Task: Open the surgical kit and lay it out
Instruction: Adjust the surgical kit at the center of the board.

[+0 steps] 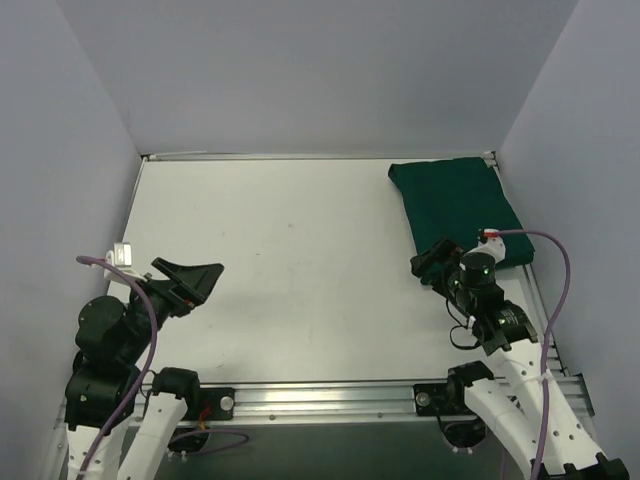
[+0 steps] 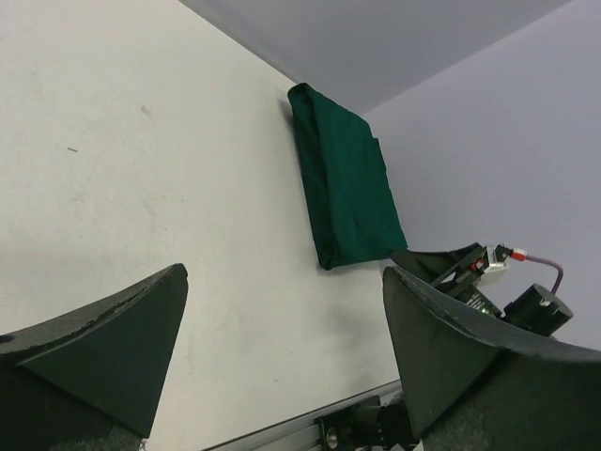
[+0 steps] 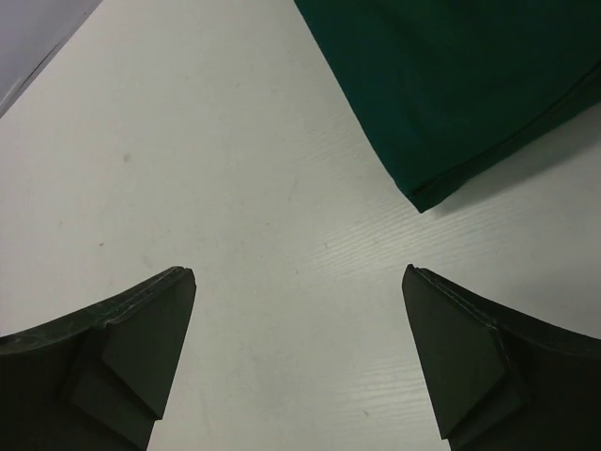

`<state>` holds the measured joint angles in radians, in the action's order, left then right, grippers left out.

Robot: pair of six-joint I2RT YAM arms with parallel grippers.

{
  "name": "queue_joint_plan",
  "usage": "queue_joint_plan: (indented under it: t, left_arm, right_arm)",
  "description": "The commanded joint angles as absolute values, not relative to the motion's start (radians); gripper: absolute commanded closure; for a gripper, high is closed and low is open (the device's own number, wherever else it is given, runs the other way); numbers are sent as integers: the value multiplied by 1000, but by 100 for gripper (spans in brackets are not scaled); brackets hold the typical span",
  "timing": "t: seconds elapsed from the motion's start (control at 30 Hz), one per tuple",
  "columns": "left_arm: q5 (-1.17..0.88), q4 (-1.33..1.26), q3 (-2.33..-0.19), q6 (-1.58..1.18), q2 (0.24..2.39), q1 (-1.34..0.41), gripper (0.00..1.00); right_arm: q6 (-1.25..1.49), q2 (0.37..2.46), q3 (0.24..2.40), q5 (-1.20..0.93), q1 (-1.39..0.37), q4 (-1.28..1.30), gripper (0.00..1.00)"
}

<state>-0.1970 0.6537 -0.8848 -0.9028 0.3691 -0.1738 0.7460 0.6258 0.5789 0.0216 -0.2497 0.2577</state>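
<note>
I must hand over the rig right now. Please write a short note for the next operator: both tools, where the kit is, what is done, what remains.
Left tool: open, empty, above the near left of the table, far from the kit.
Right tool: open, empty, just short of the kit's near left corner, not touching it.
Kit: folded shut, at the far right corner of the table; no tray or instruments visible.
Done: nothing unfolded yet.
Left: unfold the kit, then lay out the contents.
</note>
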Motion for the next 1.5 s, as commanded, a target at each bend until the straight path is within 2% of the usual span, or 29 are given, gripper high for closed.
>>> queue_joint_plan:
  t: [0.0, 0.07, 0.17, 0.23, 0.27, 0.3, 0.37, 0.4, 0.47, 0.5, 0.6, 0.73, 1.13, 1.47]
  left_arm:
    - [-256, 669, -907, -801, 334, -167, 6]
    - [-255, 652, -896, -822, 336, -167, 6]
    - [-288, 661, -907, -818, 403, -167, 6]
    - [-311, 704, -926, -810, 483, -167, 1]
    - [-322, 712, -930, -798, 509, -167, 10]
    - [-333, 722, -933, -796, 549, -167, 12]
    - [-373, 701, -916, -790, 569, -167, 22]
    - [-391, 669, -907, -790, 577, -167, 34]
    - [-408, 649, -888, -795, 575, -167, 51]
    - [-411, 644, -884, -798, 569, -167, 64]
    - [-428, 620, -871, -796, 561, -167, 81]
    - [-439, 612, -868, -762, 575, -167, 98]
    - [-469, 546, -850, -758, 637, -167, 98]
    - [-479, 528, -854, -765, 673, -167, 98]
  right_arm:
    - [701, 659, 666, 126, -253, 275, 0]
    - [684, 747, 718, 162, -252, 262, 0]
    - [628, 920, 805, 189, -252, 224, 11]
    - [612, 1037, 840, 227, -250, 180, 39]
    - [608, 1069, 874, 259, -247, 164, 52]
    - [606, 1103, 890, 268, -242, 141, 76]
    - [598, 1195, 911, 267, -229, 66, 92]
    - [595, 1233, 949, 275, -222, 48, 100]
    - [589, 1349, 998, 294, -210, 20, 100]
    - [586, 1429, 1053, 299, -200, 12, 100]
    - [552, 1556, 1153, 342, -196, -24, 100]
    - [503, 1660, 1227, 406, -193, -87, 100]
    - [446, 1971, 1436, 469, -163, -55, 100]
    - [402, 2077, 1506, 347, -179, -25, 100]
